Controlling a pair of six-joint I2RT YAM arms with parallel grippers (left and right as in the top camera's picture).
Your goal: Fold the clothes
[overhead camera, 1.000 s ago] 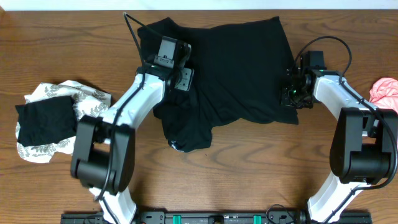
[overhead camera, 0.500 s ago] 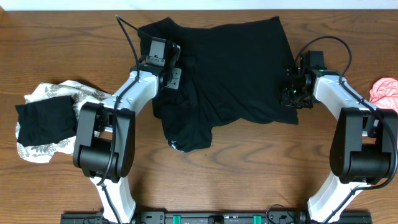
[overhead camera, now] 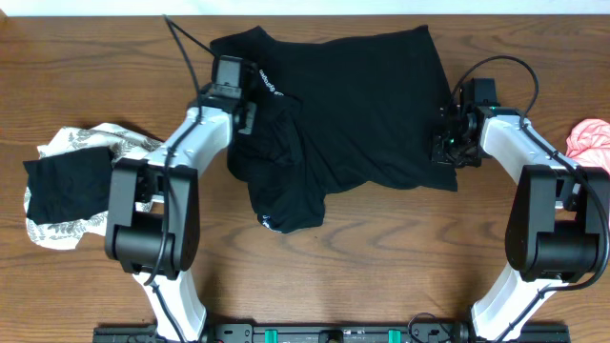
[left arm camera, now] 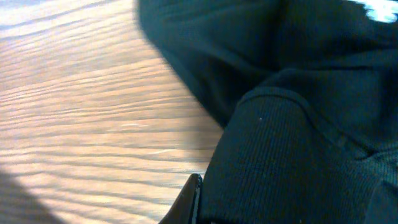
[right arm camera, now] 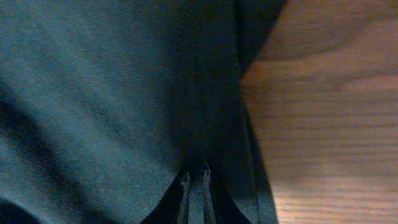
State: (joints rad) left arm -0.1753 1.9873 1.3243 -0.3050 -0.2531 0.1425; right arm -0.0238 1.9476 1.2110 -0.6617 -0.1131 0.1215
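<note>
The wooden bench (overhead camera: 381,257) carries the black shirt (overhead camera: 362,105) spread across its 12 o'clock part, top hem close to the far edge, a bunched lobe sagging toward 6 o'clock.

The left arm (overhead camera: 181,157) rises from its base at 7 o'clock and stretches toward 11 o'clock, its wrist over the shirt's left border. The right arm (overhead camera: 519,143) climbs from 5 o'clock, then elbows in toward 9 o'clock to meet the shirt's right hem.

Overhead, the left pincer (overhead camera: 248,114) sits on gathered cloth beside white lettering (overhead camera: 270,88). Its wrist view shows only one dark fingertip (left arm camera: 191,196) under a ribbed fold, so I cannot tell whether it grips.

The right pincer (overhead camera: 448,143) looks like a dark knot overhead. Its wrist view shows the pincer (right arm camera: 194,193) nearly closed, a thin ridge of shirt pinched between the fingers, with bare wood at 3 o'clock.

At 9 o'clock lies a leaf-print piece (overhead camera: 124,152) with a small black piece (overhead camera: 67,186) on it. A pink piece (overhead camera: 591,143) is cut off by the 3 o'clock edge. Open wood runs at 6 o'clock between the bases.
</note>
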